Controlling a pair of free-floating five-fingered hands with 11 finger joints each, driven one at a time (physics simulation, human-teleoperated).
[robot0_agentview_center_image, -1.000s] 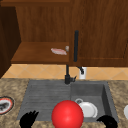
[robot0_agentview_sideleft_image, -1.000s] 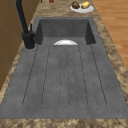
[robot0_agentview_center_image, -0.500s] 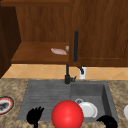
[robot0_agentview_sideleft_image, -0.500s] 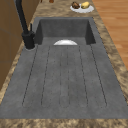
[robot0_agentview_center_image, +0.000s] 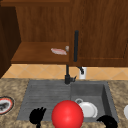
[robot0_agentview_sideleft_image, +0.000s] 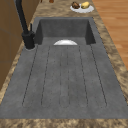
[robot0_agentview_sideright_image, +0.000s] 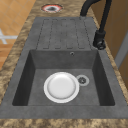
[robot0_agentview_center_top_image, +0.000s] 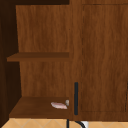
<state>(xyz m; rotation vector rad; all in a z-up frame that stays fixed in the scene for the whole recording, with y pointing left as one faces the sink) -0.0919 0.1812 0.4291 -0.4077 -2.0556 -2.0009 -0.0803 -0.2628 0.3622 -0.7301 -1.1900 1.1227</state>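
Observation:
A big red ball (robot0_agentview_center_image: 67, 114) sits low in the front view, before the sink's near edge. My left hand (robot0_agentview_center_image: 37, 116) hovers just left of the ball, apart from it, open with its fingers spread upward. My right hand (robot0_agentview_center_image: 108, 121) hangs at the bottom right, over the basin's near right corner. It is further from the ball and holds nothing that I can see. A white plate (robot0_agentview_sideright_image: 61, 87) lies flat in the basin beside the drain (robot0_agentview_sideright_image: 82, 80).
The dark sink (robot0_agentview_center_image: 45, 92) has a ribbed drainboard on its left and a black faucet (robot0_agentview_center_image: 67, 75) behind. A red-rimmed plate (robot0_agentview_center_image: 5, 105) lies on the left counter and a dish of fruit (robot0_agentview_sideleft_image: 81, 6) on the right counter. The open cabinet shelf holds a pink item (robot0_agentview_center_top_image: 59, 105).
My left hand has drifted right and slightly up, closer to the red ball. The right hand, ball and plate have stayed put.

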